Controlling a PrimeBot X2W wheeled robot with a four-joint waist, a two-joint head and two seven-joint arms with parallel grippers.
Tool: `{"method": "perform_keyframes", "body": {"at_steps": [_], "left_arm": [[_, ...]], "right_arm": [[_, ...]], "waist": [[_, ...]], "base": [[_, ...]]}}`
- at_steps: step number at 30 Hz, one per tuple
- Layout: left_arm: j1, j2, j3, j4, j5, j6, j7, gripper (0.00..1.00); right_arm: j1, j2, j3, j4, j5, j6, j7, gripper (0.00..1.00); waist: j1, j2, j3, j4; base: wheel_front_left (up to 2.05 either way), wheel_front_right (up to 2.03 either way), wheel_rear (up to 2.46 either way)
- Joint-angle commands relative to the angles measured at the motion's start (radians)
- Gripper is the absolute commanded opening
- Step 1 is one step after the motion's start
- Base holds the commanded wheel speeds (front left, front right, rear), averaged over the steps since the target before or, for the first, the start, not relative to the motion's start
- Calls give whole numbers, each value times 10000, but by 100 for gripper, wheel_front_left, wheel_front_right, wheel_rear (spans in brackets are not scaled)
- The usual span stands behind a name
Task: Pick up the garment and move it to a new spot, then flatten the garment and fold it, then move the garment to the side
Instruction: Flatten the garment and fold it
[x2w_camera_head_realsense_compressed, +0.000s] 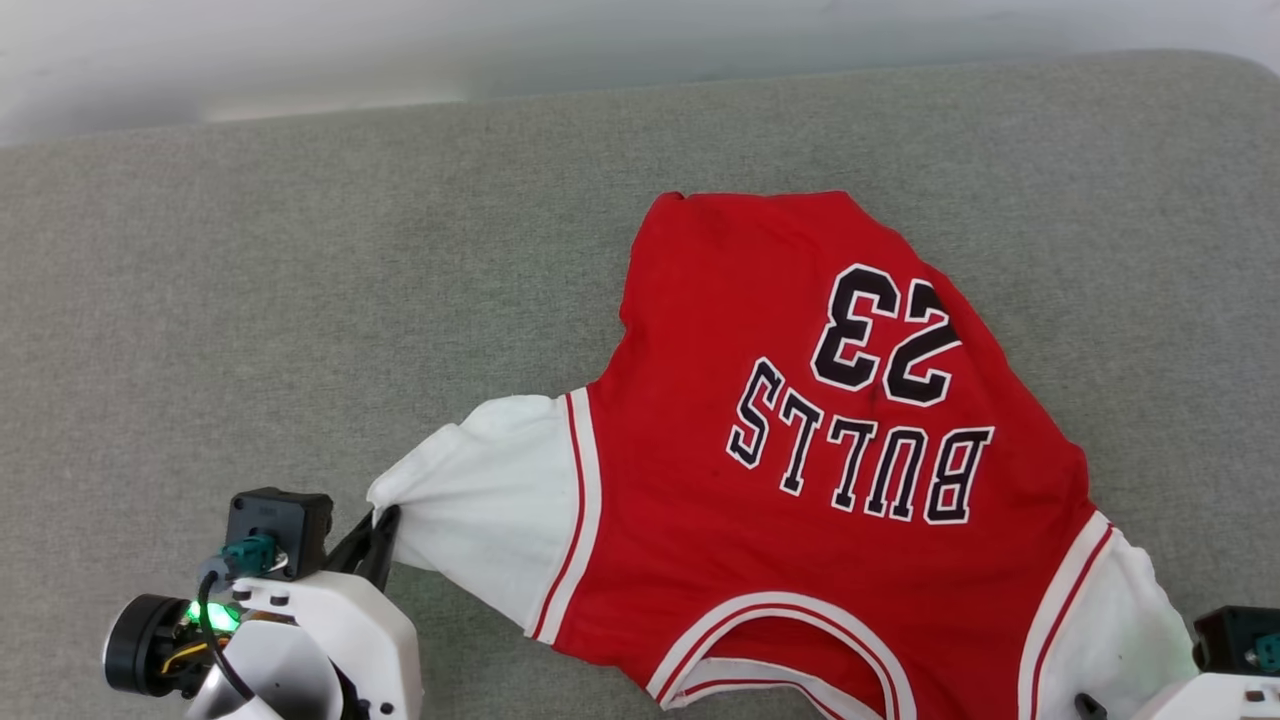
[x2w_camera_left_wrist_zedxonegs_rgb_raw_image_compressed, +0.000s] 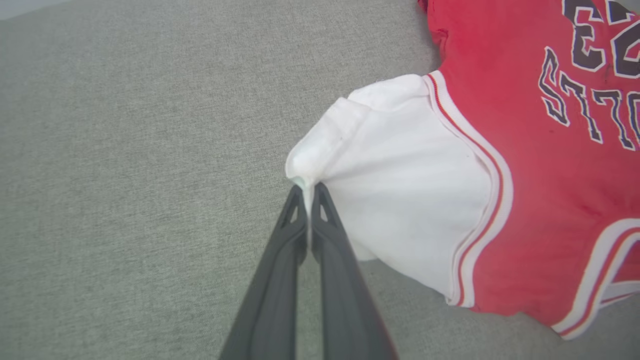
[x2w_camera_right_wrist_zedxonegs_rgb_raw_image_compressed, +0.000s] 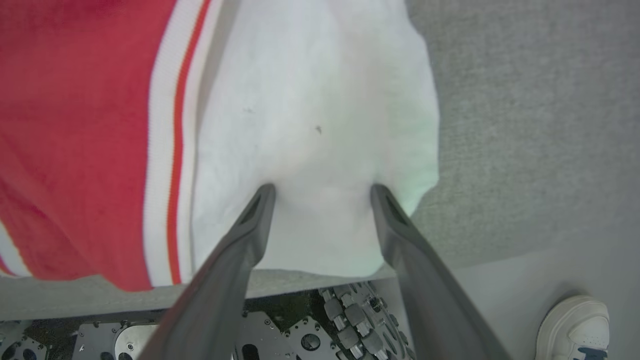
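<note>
One garment (x2w_camera_head_realsense_compressed: 700, 480) sleeve pinched in left claw (x2w_camera_left_wrist_zedxonegs_rgb_raw_image_compressed: 307, 192); right claw (x2w_camera_right_wrist_zedxonegs_rgb_raw_image_compressed: 322, 191) wide, tips on other sleeve

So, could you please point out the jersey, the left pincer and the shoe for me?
jersey (x2w_camera_head_realsense_compressed: 700, 450), head view, red cloth left of the lettering.
left pincer (x2w_camera_left_wrist_zedxonegs_rgb_raw_image_compressed: 310, 190), left wrist view, midway between its closed fingertips.
shoe (x2w_camera_right_wrist_zedxonegs_rgb_raw_image_compressed: 573, 326), right wrist view, on its white upper.

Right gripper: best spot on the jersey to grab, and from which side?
Probably the jersey's white sleeve on the robot's right, at its outer cuff edge, coming from the table's near side. It lies flat and the open right gripper straddles it, mirroring the left gripper pinching the other sleeve.
</note>
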Motion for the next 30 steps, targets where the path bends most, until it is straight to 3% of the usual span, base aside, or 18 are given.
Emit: {"method": "perform_keyframes", "body": {"at_steps": [1,7,8,9,10,11,19,30], "left_arm": [[-75,-26,-43,-48,-38,-44,15,0],[-190,-54,-164,-37,-83,-135,-7,0],[-192,-54,-181,-11,-88,-148,-12,0],[-206,-53,-196,15,-101,-147,-21,0],[-206,-53,-196,15,-101,-147,-21,0],[-233,-48,-214,66,-127,-172,-42,0],[-86,20,-170,146,-242,-193,-108,0],[125,523,294,-675,-248,-282,-478,0]], "right_arm": [[-175,93,140,332,-29,-4,46,100],[-342,153,652,994,289,30,104,100],[-379,135,732,1102,324,50,84,76],[-421,116,812,1214,361,50,58,29],[-421,116,812,1214,361,50,58,29],[-490,50,896,1377,451,49,2,0],[-856,-357,811,1105,630,10,-465,0],[-1678,-1742,486,-971,1322,-3,-411,0]], "waist": [[0,-1,93,118],[0,-1,292,319],[0,-1,312,342],[0,-1,324,364],[0,-1,324,364],[0,-1,322,394],[0,-1,-25,374],[0,-1,-930,139]], "base": [[0,0,0],[0,0,0],[0,0,0],[0,0,0],[0,0,0],[0,0,0],[0,0,0],[0,0,0]]}}
